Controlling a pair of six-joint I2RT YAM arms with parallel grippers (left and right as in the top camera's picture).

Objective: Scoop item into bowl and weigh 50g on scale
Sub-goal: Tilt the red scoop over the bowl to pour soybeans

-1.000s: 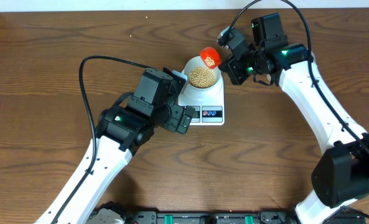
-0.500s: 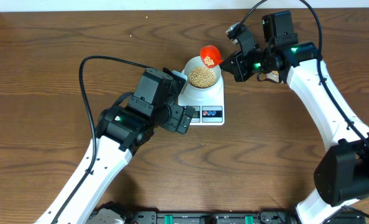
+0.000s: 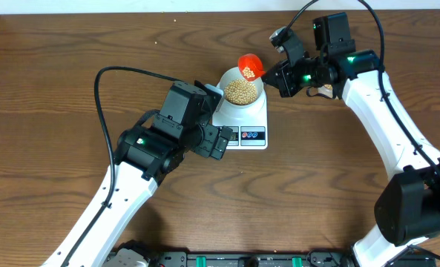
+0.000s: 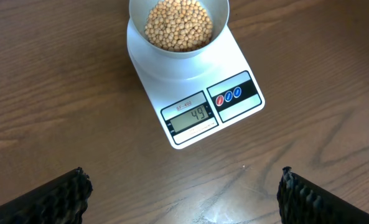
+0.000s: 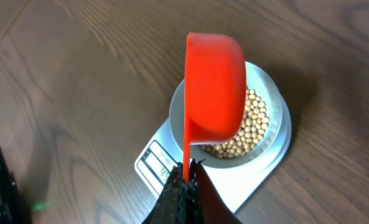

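Note:
The white bowl (image 3: 241,93) stands on the white scale (image 3: 249,126), holding tan beans (image 3: 240,90). In the left wrist view the bowl (image 4: 179,37) and beans (image 4: 178,23) sit above the scale (image 4: 196,93), whose display (image 4: 195,116) reads 49. My right gripper (image 3: 277,74) is shut on the handle of a red scoop (image 3: 250,67) with a few beans in it, tilted over the bowl's far right rim; the right wrist view shows the scoop (image 5: 214,87) above the bowl (image 5: 277,124) and my fingers (image 5: 186,180). My left gripper (image 3: 221,141) is open and empty just left of the scale's front, as its own view shows (image 4: 184,193).
The brown wooden table (image 3: 56,74) runs in all directions. Black cables arc from both arms. The clear tub is partly in view under my right arm.
Between one second ago and half a second ago my right arm shifted right and back, with the scoop staying over the bowl's rim. Since then nothing has moved.

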